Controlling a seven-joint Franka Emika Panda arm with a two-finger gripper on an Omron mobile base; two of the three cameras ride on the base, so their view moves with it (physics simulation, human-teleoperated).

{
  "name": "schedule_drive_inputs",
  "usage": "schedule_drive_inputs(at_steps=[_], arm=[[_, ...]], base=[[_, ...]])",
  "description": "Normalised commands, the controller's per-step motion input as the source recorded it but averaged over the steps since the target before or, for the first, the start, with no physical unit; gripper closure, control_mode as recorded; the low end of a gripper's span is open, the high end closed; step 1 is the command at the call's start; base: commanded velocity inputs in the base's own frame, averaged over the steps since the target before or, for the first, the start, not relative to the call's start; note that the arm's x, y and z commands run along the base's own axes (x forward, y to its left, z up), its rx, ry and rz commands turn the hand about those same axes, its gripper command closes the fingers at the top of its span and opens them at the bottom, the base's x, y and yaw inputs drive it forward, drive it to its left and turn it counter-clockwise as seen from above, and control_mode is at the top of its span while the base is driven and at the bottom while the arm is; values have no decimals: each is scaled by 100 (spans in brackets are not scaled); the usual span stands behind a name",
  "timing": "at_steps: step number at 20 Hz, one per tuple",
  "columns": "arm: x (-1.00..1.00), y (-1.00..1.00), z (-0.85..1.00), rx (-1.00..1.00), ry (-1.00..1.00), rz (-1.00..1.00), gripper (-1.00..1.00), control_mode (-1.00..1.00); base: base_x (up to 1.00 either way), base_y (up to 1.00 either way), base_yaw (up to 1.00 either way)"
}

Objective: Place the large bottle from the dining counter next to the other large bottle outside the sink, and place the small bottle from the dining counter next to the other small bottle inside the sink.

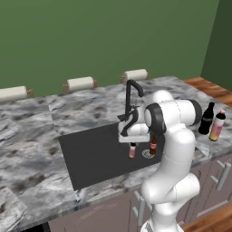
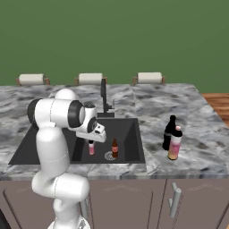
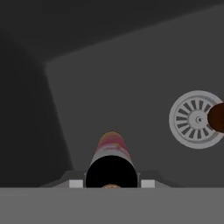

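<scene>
Over the dark sink (image 1: 90, 154) my gripper (image 1: 131, 141) points straight down, shut on the small pink bottle (image 1: 132, 151) by its neck. From the hand view I look down on that bottle (image 3: 111, 148) and its black cap, held between the fingers. The small brown bottle (image 1: 153, 147) stands upright at the drain (image 3: 192, 119), a short gap to the right of the pink one. On the counter right of the sink, the large dark bottle (image 1: 207, 118) and the large pink-and-white bottle (image 1: 218, 126) stand side by side.
A black faucet (image 1: 131, 97) rises at the sink's back edge, just behind my hand. Marble counter (image 1: 31, 136) surrounds the sink. Three cream stool backs (image 1: 80, 83) line the counter's far side. Cabinet doors with handles (image 2: 175, 201) run below the front edge.
</scene>
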Motion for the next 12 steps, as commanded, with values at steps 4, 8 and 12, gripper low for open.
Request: schedule_drive_inputs(at_steps=[4,8,12], arm=[[-11,-6,-10,0,5,-2,100,-100],[0,-14,-8,0,0,0,100,-100],[0,-28,0,0,0,-1,100,-100]], base=[[0,0,0],[0,0,0],[0,0,0]])
